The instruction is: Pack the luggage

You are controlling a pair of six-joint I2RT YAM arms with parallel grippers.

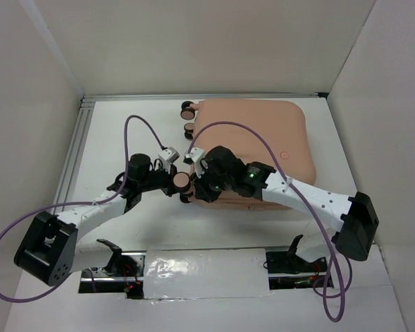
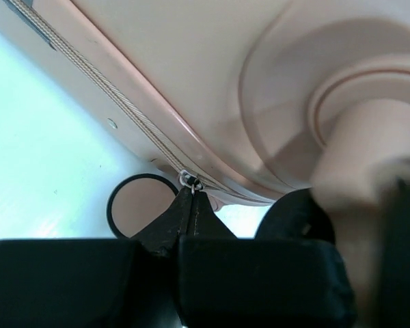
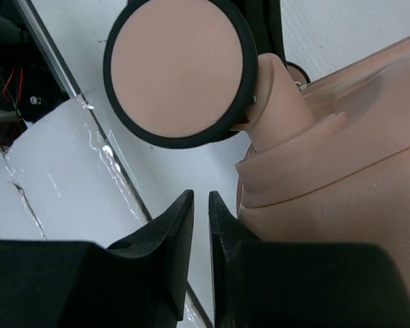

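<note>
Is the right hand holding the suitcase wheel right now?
No, the right hand is empty, its fingertips stopping short of the wheel.

The white-and-black left arm (image 1: 90, 213) and right arm (image 1: 311, 197) reach forward and angle inward, wrists nearly meeting. The black left hand (image 2: 191, 199) is pinched tight; the black right hand (image 3: 199, 205) shows a narrow slit between its fingers.

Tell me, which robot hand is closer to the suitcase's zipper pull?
Left. The left gripper is shut right at the zipper pull; the right gripper sits apart, by a wheel.
</note>
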